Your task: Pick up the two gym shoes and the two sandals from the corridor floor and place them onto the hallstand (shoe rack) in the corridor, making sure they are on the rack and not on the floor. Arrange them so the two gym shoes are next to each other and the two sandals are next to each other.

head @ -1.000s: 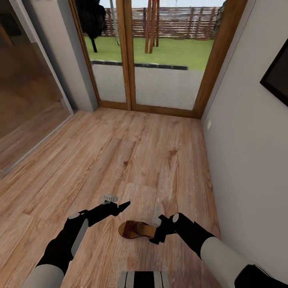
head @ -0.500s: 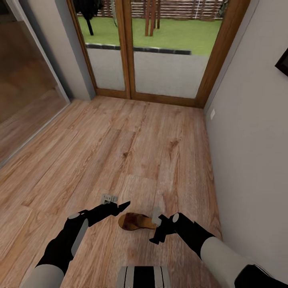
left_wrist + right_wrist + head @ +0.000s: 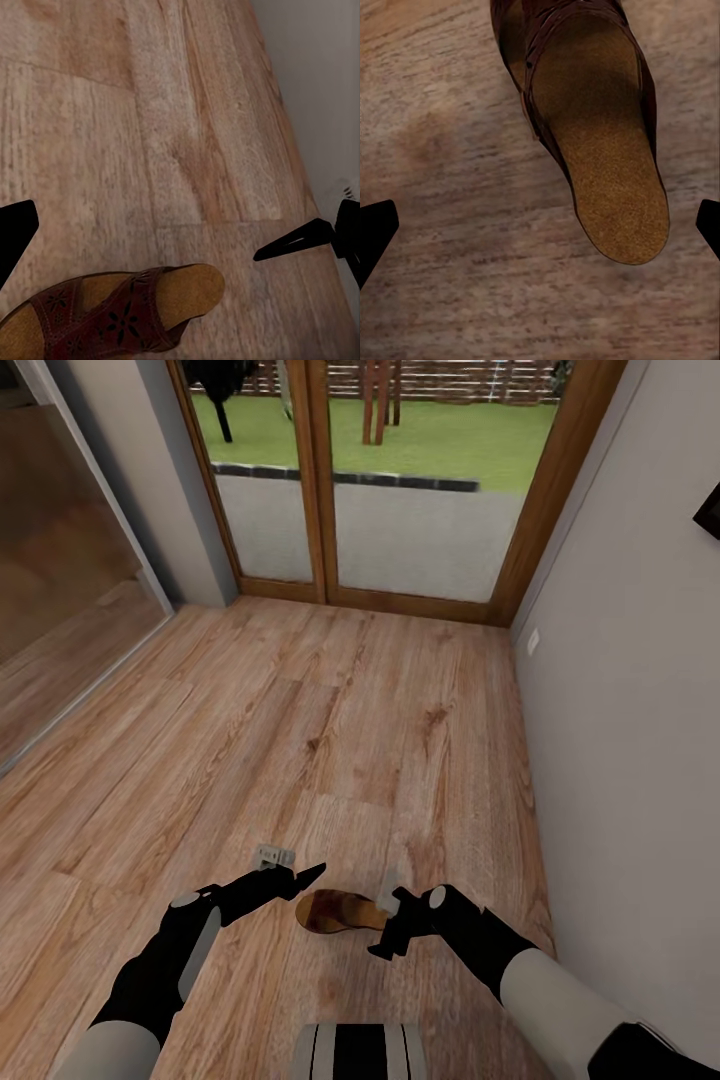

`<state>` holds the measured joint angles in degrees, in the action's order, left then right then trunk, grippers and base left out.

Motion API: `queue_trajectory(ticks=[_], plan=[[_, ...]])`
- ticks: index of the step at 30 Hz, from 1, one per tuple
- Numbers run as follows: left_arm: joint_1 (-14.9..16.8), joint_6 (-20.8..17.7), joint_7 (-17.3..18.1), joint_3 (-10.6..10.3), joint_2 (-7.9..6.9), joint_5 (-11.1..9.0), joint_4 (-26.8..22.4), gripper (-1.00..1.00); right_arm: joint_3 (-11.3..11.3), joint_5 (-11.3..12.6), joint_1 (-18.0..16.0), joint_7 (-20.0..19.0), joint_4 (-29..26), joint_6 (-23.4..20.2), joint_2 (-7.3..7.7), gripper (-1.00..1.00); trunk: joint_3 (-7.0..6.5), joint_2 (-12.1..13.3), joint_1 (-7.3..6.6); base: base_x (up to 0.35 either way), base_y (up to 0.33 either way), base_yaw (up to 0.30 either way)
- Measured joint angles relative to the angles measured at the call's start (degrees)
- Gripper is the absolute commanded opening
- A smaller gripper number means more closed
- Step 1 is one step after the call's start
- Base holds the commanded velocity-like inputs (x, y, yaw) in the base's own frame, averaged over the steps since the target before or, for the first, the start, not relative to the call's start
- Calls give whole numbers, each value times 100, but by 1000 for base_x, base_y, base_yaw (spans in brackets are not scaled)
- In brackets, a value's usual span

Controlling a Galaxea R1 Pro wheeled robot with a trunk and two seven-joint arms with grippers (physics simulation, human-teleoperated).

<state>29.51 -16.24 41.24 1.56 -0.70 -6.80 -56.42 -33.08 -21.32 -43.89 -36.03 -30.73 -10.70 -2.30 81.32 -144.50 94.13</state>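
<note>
Close in front of the base, 1 sandal lies flat on the corridor floor, between both arms. Right gripper hovers above its heel end, jaws spread wide, empty; right wrist view has the tan footbed off to the right, nearer the right tip. Left gripper sits just beside the toe end, also parted, holding nothing. Best move: drop the right gripper straight down, straddle the sole's sides, close on the edges, not the strap. Farther off, glass doors; no rack in sight.
</note>
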Motion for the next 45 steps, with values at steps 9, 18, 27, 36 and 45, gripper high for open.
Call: queue_trajectory(ticks=[9, 18, 27, 36, 45], plan=[[-1, 0, 0, -2, 0, 0, 0, 100, -14, -1, 1, -29, -12, -46, -19, 100, 0, 0, 0, 0, 0, 0], [-2, 0, 0, -2, 0, 0, 0, 100, -16, 0, -1, -30, -9, -49, -33, 100, 0, 0, 0, 0, 0, 0], [-3, 0, 0, -2, 0, 0, 0, 100, -15, 2, 2, -23, -10, -49, -34, 100, 39, 0, 0, 0, 0, 0], [-3, 2, -8, 3, 0, 1, 7, 100, -21, 0, 2, -22, -10, -51, -34, 100, 45, 0, -2, 144, 0, 0], [-1, 4, -9, 6, 0, 0, 7, 100, -22, -1, 1, -22, -18, -57, -34, 100, 45, 0, 0, 28, 0, 0]])
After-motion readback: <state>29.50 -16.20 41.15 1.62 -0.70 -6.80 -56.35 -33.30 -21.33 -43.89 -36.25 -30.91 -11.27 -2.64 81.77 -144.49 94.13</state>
